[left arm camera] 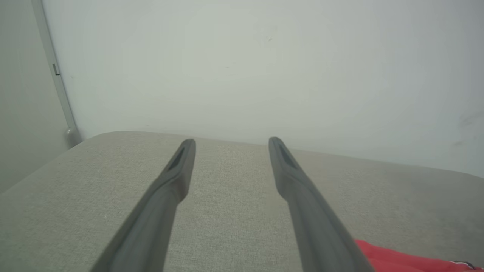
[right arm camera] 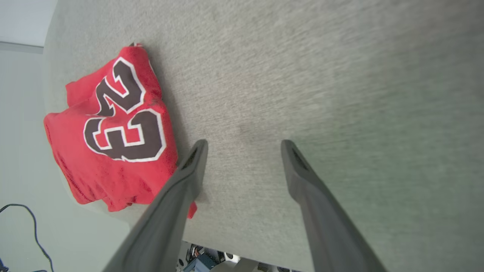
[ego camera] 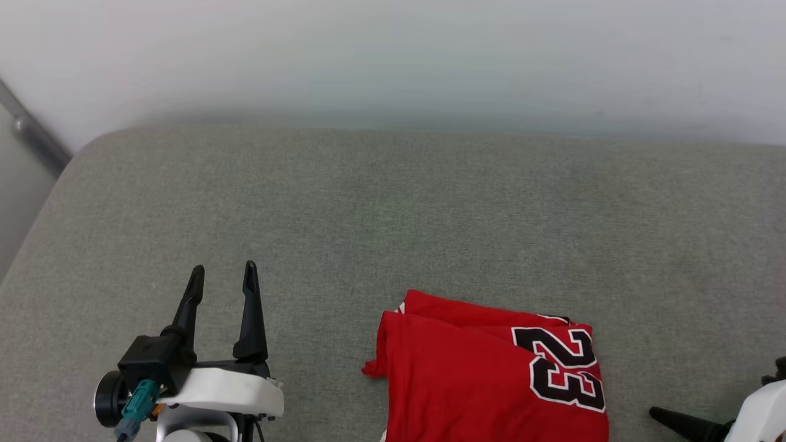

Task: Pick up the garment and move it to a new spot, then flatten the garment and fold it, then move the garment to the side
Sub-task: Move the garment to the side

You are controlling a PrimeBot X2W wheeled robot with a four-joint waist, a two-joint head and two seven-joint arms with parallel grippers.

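1. Red jersey fabric, the garment point(ego camera: 485, 374), lay folded into a compact block on the grey woven pad point(ego camera: 393, 202). It sat at about five o'clock in our head view, its lower edge cut off by the frame.
2. We saw the black, white-outlined "23" on the top layer, toward the three o'clock side of the fold. A small red corner stuck out on the nine o'clock side.
3. Our left gripper point(ego camera: 224, 268) was at seven o'clock in the head view, its fingers spread and pointing to twelve with nothing between them. It was well apart from the garment, off its nine o'clock side.
4. Our right gripper point(right arm camera: 245, 143) had its fingers wide and empty too. In its wrist view the garment lay at nine to ten o'clock. One dark finger crossed in front of the fabric's near corner, and we could not tell whether it touched.
5. At twelve o'clock a pale wall point(ego camera: 393, 55) rose behind the pad.
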